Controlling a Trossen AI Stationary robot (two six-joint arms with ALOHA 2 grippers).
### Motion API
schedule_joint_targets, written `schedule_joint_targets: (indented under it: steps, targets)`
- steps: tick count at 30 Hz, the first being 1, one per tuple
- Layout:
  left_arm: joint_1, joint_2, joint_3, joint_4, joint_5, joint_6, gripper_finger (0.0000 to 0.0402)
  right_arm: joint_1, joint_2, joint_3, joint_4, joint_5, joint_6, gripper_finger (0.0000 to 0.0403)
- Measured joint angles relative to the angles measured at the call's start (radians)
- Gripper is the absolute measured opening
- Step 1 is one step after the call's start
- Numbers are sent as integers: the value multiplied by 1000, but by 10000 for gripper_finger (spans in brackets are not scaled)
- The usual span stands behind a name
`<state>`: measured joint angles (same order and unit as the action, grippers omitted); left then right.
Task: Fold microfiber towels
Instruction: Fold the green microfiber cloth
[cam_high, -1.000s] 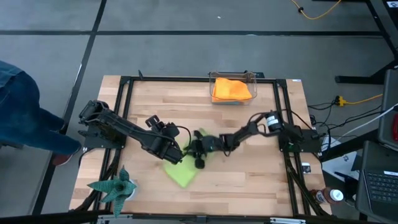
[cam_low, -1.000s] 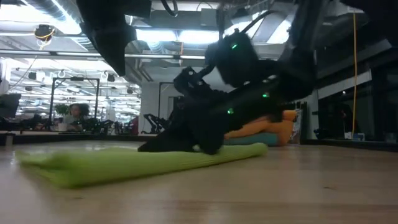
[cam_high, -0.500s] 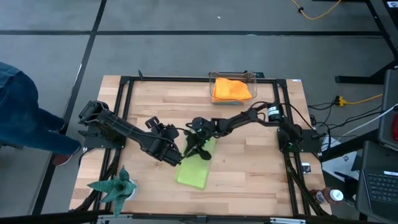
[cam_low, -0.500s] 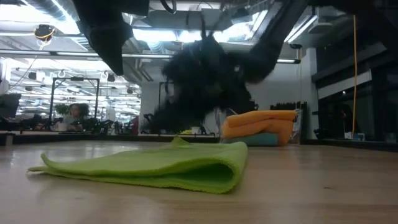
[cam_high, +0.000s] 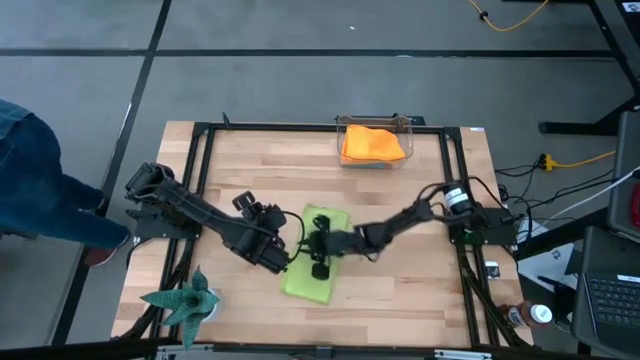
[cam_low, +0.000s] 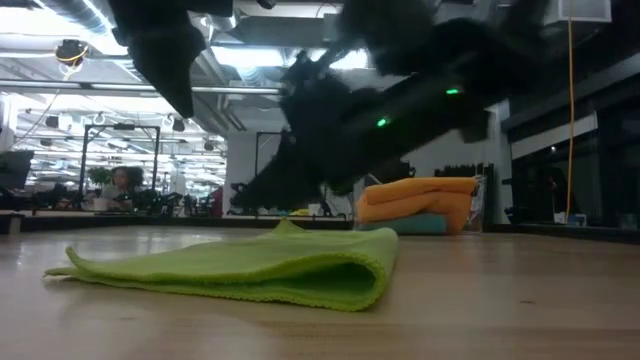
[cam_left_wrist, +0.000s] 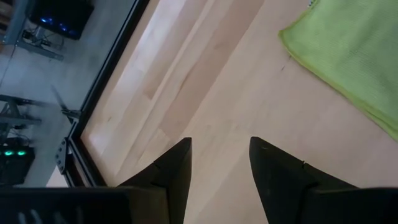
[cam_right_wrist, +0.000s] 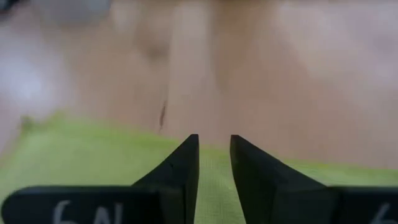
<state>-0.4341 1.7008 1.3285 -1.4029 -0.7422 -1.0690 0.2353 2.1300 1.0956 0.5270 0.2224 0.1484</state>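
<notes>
A lime green towel (cam_high: 318, 262) lies folded on the wooden table (cam_high: 400, 290), and its rounded fold (cam_low: 372, 275) faces right in the low view. My right gripper (cam_high: 318, 250) hovers over the towel's middle with its fingers (cam_right_wrist: 214, 140) narrowly apart, clear of the cloth in the low view (cam_low: 320, 150). My left gripper (cam_high: 283, 262) is open and empty (cam_left_wrist: 221, 146) beside the towel's left edge (cam_left_wrist: 354, 56). Orange towels (cam_high: 372, 143) lie on a teal towel (cam_low: 410, 224) in a clear bin.
The clear bin (cam_high: 374, 162) stands at the table's far edge, right of centre. A dark green spiky plant figure (cam_high: 185, 298) stands at the near left corner. A black frame (cam_high: 200, 180) borders the table. A person's blue trouser leg shows beyond the left edge.
The green towel has been turned straighter: it lay slanted under my right gripper, already doubled as a narrow rectangle. My right gripper rose and swung toward the far edge, then came back toward the near edge over the towel.
</notes>
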Motion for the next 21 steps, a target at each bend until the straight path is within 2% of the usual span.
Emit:
schedule_joint_targets:
  steps: [5, 7, 10, 15, 17, 21]
  targets:
    - [-15, 0, 0, 1, 0, -2, 154, 99, 9, -153, 306, 342, 66, 94]
    - [-15, 0, 0, 4, 0, -2, 154, 110, 32, -200, 390, 425, 109, 94]
    - [-13, 0, 0, 8, -1, -2, 154, 102, 79, -207, 455, 435, 162, 94]
    - [-4, 0, 0, 14, -2, -26, 154, 83, 160, -142, 445, 430, 186, 94]
    - [-3, 0, 0, 15, -2, -29, 154, 71, 175, -130, 448, 361, 132, 94]
    - [-3, 0, 0, 16, -1, -29, 154, 26, 176, -135, 454, 130, 23, 94]
